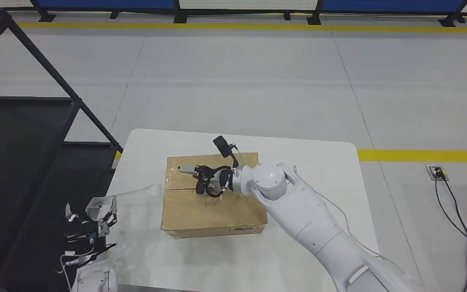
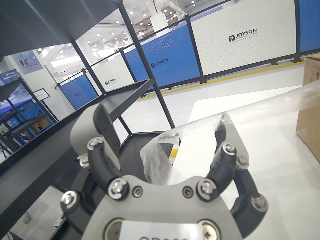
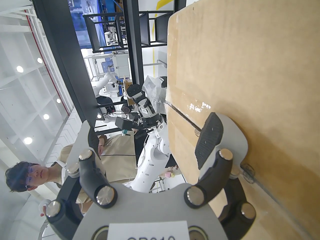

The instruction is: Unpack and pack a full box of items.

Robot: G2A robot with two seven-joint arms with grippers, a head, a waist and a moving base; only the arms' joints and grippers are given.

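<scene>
A closed cardboard box (image 1: 211,213) sits in the middle of the white table (image 1: 314,168), its top flaps meeting at a seam (image 3: 183,118). My right gripper (image 1: 195,180) lies over the box top, open (image 3: 152,136), one pad (image 3: 208,138) close to the seam and nothing between the fingers. A strip of clear tape (image 1: 135,192) runs from the box's left edge to my left gripper (image 1: 91,223), off the table's left corner. That gripper (image 2: 162,128) is open; the tape (image 2: 262,108) clings to one fingertip (image 2: 221,131) and crumples between the fingers.
A black metal shelf rack (image 1: 36,168) stands just left of the table, close beside the left gripper (image 3: 150,88). The table's right half and far edge hold bare white surface. The box's side (image 2: 311,96) rises to the right of the left gripper.
</scene>
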